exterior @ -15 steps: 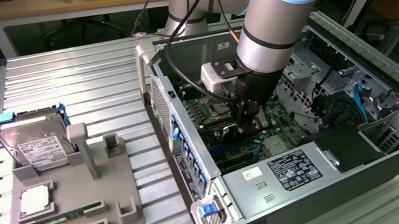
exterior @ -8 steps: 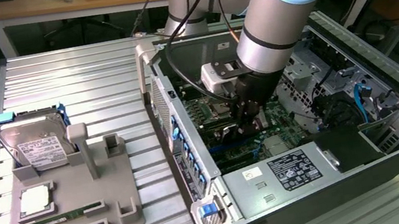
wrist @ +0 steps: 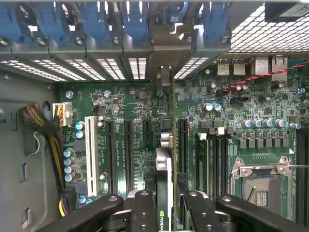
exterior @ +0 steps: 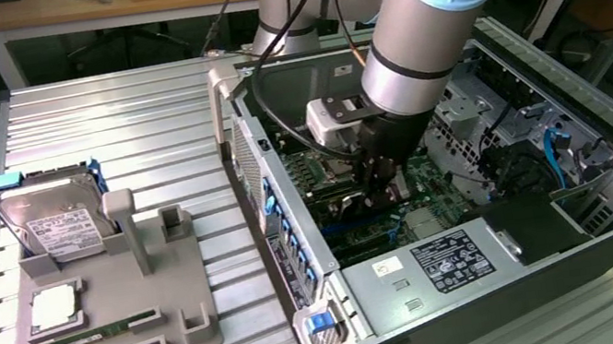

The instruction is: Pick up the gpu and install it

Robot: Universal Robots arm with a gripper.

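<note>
The gpu (wrist: 164, 188) sits edge-on between the fingers (wrist: 144, 212) of the tool (wrist: 164, 215), which are opening around the card's top edge, one black finger on each side. In the wrist view the card runs straight out ahead of the tool, its silver bracket (wrist: 165, 79) reaching toward the case's rear wall with the blue slot clips (wrist: 133, 21). Directly under the tool lies the green motherboard (wrist: 130, 111); the card lines up over a dark slot (wrist: 182, 145), and whether it is seated cannot be told. To one side of the card stand more black slots and a white slot (wrist: 90, 147), to the other the memory sticks (wrist: 205, 159) and the bare CPU socket (wrist: 263, 186).

In the exterior view the arm (exterior: 431, 20) plunges down into the open computer case (exterior: 555, 168), the tool (exterior: 381, 180) deep inside it. Well away from the tool, at the exterior view's left, a grey holder (exterior: 109, 331) on the table (exterior: 124, 128) carries a hard drive (exterior: 53, 219) with blue rails.
</note>
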